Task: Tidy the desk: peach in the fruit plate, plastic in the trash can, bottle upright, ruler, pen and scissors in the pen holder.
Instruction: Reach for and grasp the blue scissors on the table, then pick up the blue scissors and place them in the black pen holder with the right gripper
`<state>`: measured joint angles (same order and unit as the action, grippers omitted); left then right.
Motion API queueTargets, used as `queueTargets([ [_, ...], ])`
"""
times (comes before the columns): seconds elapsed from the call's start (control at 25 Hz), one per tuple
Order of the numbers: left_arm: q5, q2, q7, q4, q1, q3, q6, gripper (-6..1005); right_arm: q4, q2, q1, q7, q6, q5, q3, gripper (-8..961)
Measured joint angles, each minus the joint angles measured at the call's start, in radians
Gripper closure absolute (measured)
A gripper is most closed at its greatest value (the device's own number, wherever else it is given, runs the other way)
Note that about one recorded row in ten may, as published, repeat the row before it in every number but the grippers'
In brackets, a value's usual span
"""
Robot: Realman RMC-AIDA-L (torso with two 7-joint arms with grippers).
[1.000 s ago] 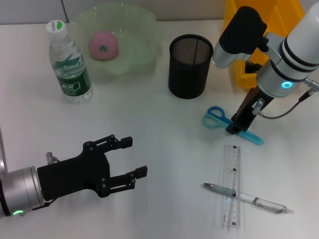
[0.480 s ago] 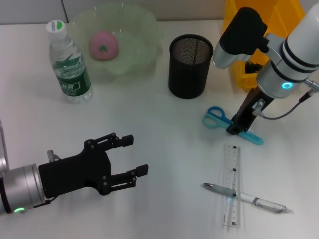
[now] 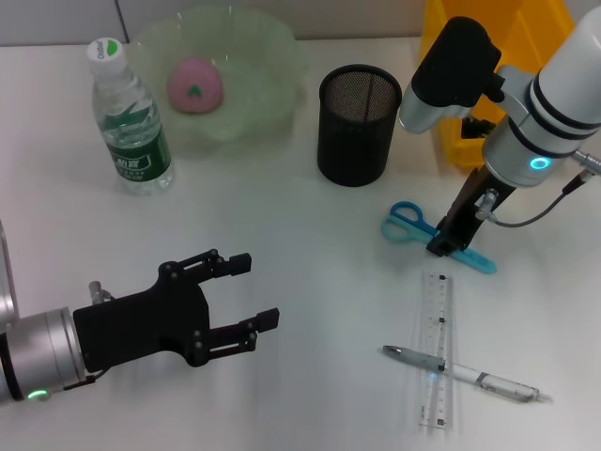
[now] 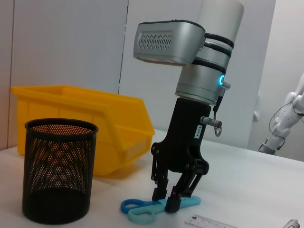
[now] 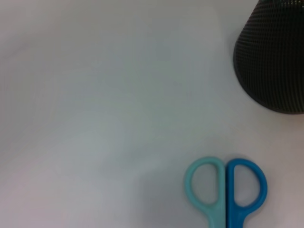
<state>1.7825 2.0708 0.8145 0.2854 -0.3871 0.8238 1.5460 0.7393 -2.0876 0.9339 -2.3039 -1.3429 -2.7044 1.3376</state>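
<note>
- The right gripper (image 3: 439,246) is reaching down onto the white table (image 3: 310,282), its black fingers (image 4: 160,190) standing on either side of the scissors (image 3: 427,233) and closing onto the middle of them, just where the handles are meeting the blades.
- The scissors are lying flat on the table, their blue and turquoise finger loops (image 5: 225,183) pointing toward the pen holder (image 3: 360,122) and their blade end sticking out past the gripper on the far side; they are not yet leaving the surface.
- The pen holder, a black mesh cup, is standing upright near the scissors' loops, with a yellow bin (image 4: 85,121) sitting behind it.
- The ruler (image 3: 437,349) is lying clear and flat just below the scissors' tip in the head view, and the pen (image 3: 462,373) is lying across its lower half, touching it.
- The left gripper (image 3: 249,296) is hovering over bare table well apart from all of this, its two fingers spread wide and holding nothing.
- The bottle (image 3: 130,120) is standing upright beside the fruit plate (image 3: 272,56), a pale green bowl.
- The peach (image 3: 195,84) is sitting inside the fruit plate.
</note>
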Motion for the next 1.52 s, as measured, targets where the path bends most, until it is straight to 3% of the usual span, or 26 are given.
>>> queueTargets([
  [0.28, 0.0, 0.0, 0.0, 0.0, -0.002, 0.0, 0.0, 226, -0.002, 0.0, 0.0, 0.001, 0.001, 0.0, 0.001, 669],
  [0.48, 0.0, 0.0, 0.0, 0.0, -0.003, 0.0, 0.0, 226, -0.001, 0.0, 0.0, 0.002, 0.003, 0.0, 0.013, 735],
  [0.88, 0.0, 0.0, 0.0, 0.0, -0.004, 0.0, 0.0, 227, 0.053, 0.001, -0.02, 0.013, -0.007, 0.041, 0.012, 735],
  [1.28, -0.02, 0.0, 0.0, 0.0, -0.005, -0.002, 0.0, 227, 0.194, 0.004, -0.103, 0.078, -0.055, 0.158, -0.01, 735],
  [1.52, -0.048, 0.0, 0.0, -0.005, -0.005, -0.002, 0.0, 227, 0.233, 0.005, -0.195, 0.253, -0.051, 0.331, -0.116, 735],
])
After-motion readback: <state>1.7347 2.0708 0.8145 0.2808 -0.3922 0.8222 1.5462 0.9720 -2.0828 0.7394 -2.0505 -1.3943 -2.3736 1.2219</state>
